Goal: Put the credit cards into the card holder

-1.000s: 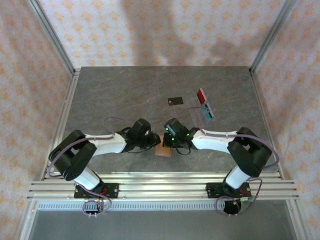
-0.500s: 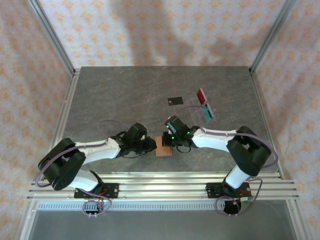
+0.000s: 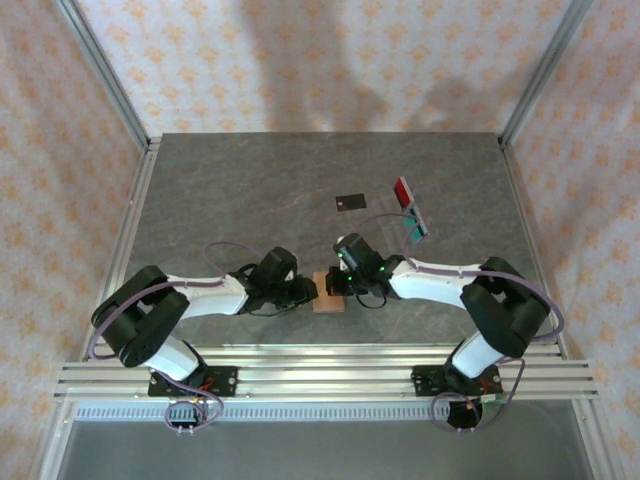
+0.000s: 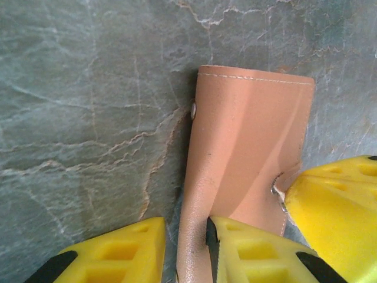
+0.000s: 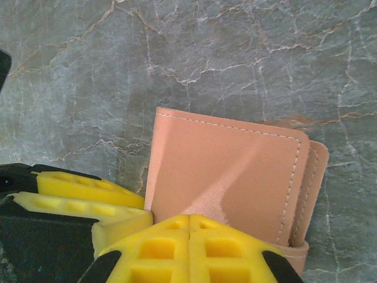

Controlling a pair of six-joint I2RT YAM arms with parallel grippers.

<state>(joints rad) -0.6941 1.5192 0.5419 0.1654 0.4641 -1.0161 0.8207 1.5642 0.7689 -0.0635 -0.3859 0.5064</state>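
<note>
The tan leather card holder lay by the middle of the gray stone bench's near edge. The left tool was narrow and straddled one flap of it. The right tool was shut tight, with its tips on the holder. The flat black plastic card, red card and teal card sat farther back toward the right edge, well apart from the holder.

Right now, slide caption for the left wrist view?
Left fingers straddle a flap of the tan card holder on the grey table; a right finger touches its snap corner.
</note>
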